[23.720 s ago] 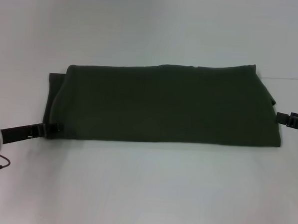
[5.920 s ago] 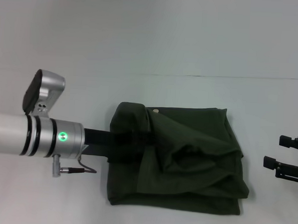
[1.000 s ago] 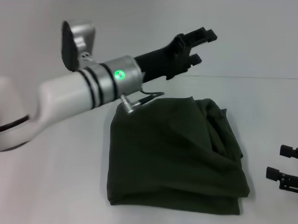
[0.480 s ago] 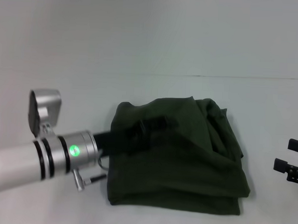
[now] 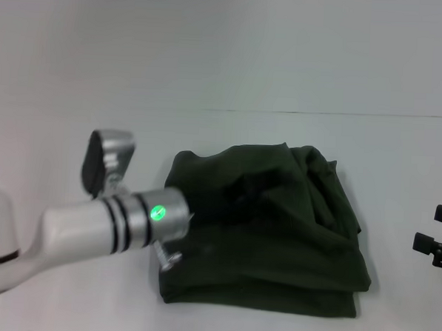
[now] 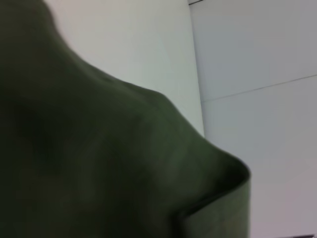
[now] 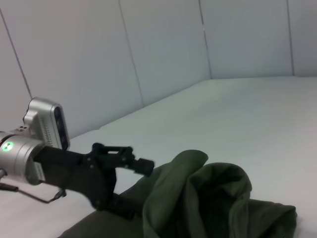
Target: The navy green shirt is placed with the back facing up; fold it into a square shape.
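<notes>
The navy green shirt (image 5: pixel 277 235) lies folded into a rough, rumpled square on the white table, with bunched folds along its far right part. My left gripper (image 5: pixel 231 192) reaches in from the left, low over the shirt's middle. In the right wrist view the left gripper (image 7: pixel 141 191) shows its fingers apart, the lower one partly hidden behind a raised fold of the shirt (image 7: pixel 208 198). Dark green cloth of the shirt (image 6: pixel 99 163) fills the left and lower part of the left wrist view at close range. My right gripper (image 5: pixel 438 229) stands open at the picture's right edge, apart from the shirt.
The white table (image 5: pixel 399 153) stretches back to a pale wall, with bare surface on every side of the shirt. My left arm's silver wrist (image 5: pixel 129 216) crosses the table's left front part.
My left arm rose a little and moved from the shirt's left edge in over the cloth, then slid a little farther onto it. The right gripper drew back toward the right edge.
</notes>
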Robot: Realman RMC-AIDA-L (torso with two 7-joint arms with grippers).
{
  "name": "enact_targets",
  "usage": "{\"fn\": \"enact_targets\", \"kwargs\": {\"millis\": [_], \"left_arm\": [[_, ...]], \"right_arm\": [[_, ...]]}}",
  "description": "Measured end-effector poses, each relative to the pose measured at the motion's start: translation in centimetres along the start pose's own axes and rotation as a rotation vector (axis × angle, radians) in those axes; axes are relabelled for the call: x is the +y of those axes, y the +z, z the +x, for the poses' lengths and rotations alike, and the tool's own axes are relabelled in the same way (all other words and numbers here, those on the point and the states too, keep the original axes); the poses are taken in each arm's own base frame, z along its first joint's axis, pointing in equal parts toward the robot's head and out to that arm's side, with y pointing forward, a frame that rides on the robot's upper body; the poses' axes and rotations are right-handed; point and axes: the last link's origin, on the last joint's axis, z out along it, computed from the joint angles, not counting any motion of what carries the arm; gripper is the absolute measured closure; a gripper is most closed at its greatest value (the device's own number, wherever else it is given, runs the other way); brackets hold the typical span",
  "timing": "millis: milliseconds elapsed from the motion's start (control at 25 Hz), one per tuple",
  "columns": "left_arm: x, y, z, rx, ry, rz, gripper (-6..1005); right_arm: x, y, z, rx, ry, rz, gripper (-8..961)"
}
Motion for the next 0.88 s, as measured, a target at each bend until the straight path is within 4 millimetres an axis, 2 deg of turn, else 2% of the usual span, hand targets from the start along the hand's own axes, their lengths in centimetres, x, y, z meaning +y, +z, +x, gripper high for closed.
{"fn": "enact_targets", "kwargs": {"millis": [160, 280, 360, 480, 600, 800, 880], "left_arm": [[2.7, 1.8, 1.3, 0.043, -0.029, -0.06, 104], [6.0, 2.8, 2.8, 0.1, -0.015, -0.178, 106], [8.1, 2.6, 3.6, 0.126, 0.039, -0.281, 106], [9.5, 1.5, 4.0, 0.141, 0.142, -0.382, 105], [8.9, -0.5, 4.0, 0.18, 0.257, -0.432, 104], [5.5, -5.9, 3.6, 0.314, 0.442, -0.451, 105], [4.2, -7.4, 3.2, 0.348, 0.476, -0.439, 105]], "right_arm": [[0.0, -0.2, 0.2, -0.002, 0.005, 0.007, 68], [-0.1, -0.1, 0.0, -0.008, 0.007, 0.009, 68], [-0.1, 0.2, -0.3, -0.018, 0.011, 0.007, 68], [-0.4, 0.7, -0.9, -0.044, 0.03, 0.015, 68], [-0.3, 1.5, -1.5, -0.07, 0.033, 0.006, 68], [1.3, 4.8, -2.8, -0.081, -0.015, -0.114, 68], [2.1, 6.5, -3.3, -0.082, -0.042, -0.159, 68]]}}
